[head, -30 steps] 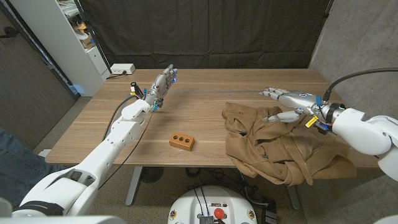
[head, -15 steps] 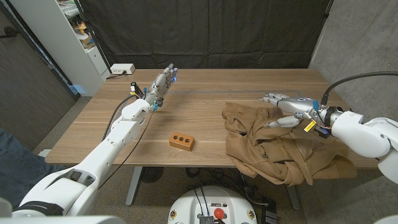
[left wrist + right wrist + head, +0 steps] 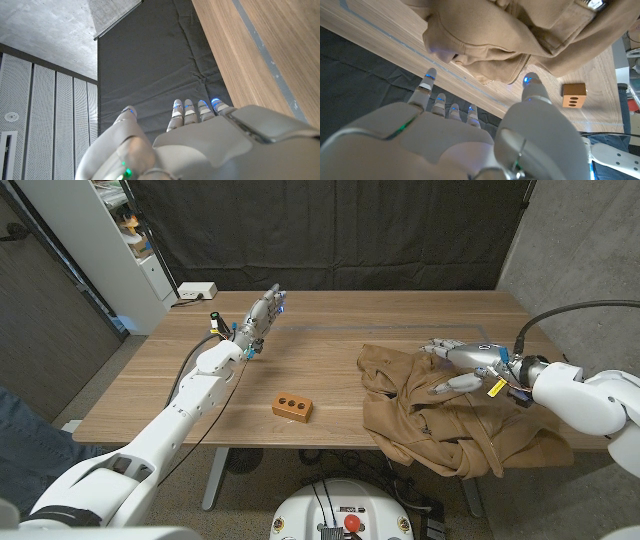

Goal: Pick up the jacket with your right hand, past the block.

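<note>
A crumpled tan jacket [image 3: 440, 415] lies on the right side of the wooden table [image 3: 340, 330]; it also shows in the right wrist view [image 3: 520, 35]. My right hand [image 3: 462, 362] hovers just over the jacket's upper middle, fingers spread and holding nothing. A small brown block with three dark holes [image 3: 293, 407] sits near the table's front edge, left of the jacket, and shows in the right wrist view [image 3: 574, 95]. My left hand [image 3: 262, 317] stands at the far left of the table, fingers straight and together, gripping nothing.
A white power strip [image 3: 196, 291] lies at the table's back left corner. White shelving [image 3: 110, 240] stands left of the table, and a dark curtain [image 3: 330, 230] hangs behind it. The jacket hangs slightly past the table's front right edge.
My right hand has dropped lower and moved a little toward the jacket's middle, its thumb closing in on the fabric. The left arm, the block and the jacket stay where they were.
</note>
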